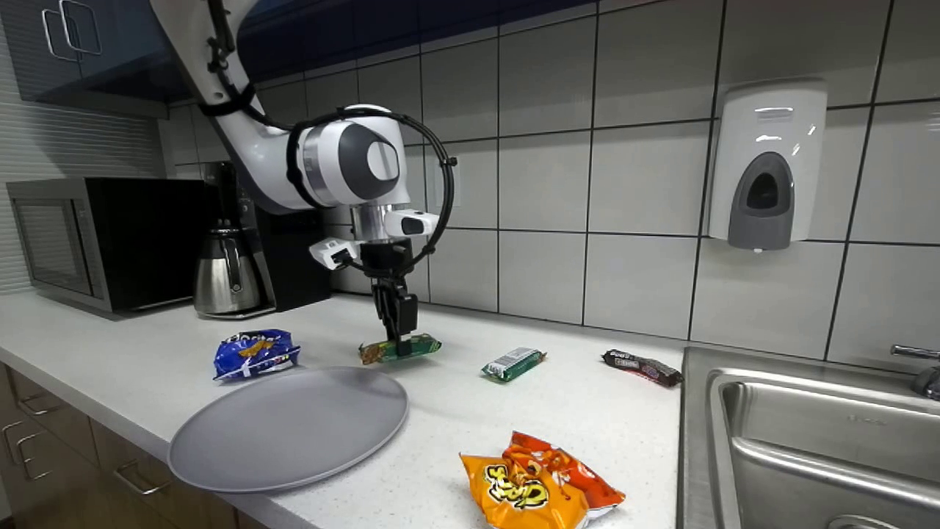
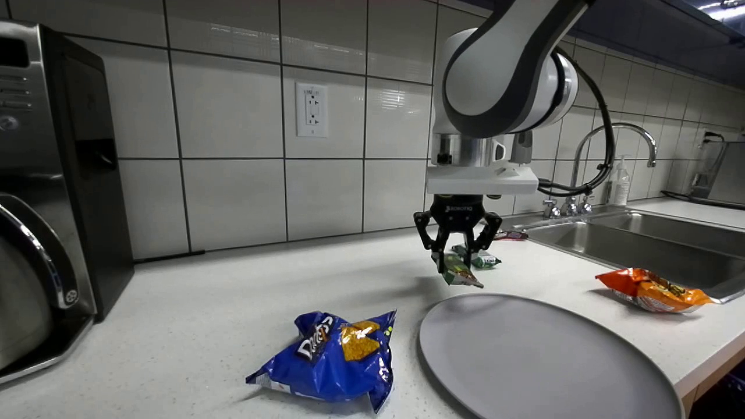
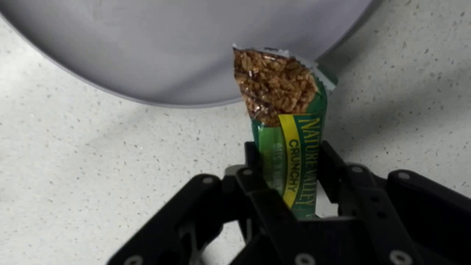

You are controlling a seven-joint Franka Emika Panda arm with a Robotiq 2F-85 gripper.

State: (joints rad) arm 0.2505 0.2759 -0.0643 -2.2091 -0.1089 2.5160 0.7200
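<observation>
One gray plate [image 1: 290,426] as landmark. Gripper [image 2: 453,266] clamped on a green granola bar [image 3: 289,147], gripping it across its width. Bar is just past the plate rim, toward the tiled wall [image 1: 543,272], looks to be off the counter [image 1: 440,455]; in the wrist view its brown end shows over the rim. Edges: counter's front edge runs right at the plate's near rim, wall stands behind the plate with a strip of counter between. Room: counter runs from plate toward sink [image 1: 698,411], three packs on it. Obstacles: blue Doritos bag [image 2: 343,358] just beside plate, on the side away from sink; orange snack bag [image 1: 540,485] on plate's sink side, apart from the rim. Second green bar [image 1: 514,364] lies farther from plate, sink direction; dark wrapped bar [image 1: 642,367] beyond that, well apart from plate, near the sink's edge. Coffee maker [image 2: 81,203] past the Doritos bag from plate, microwave [image 1: 147,242] farther still.
</observation>
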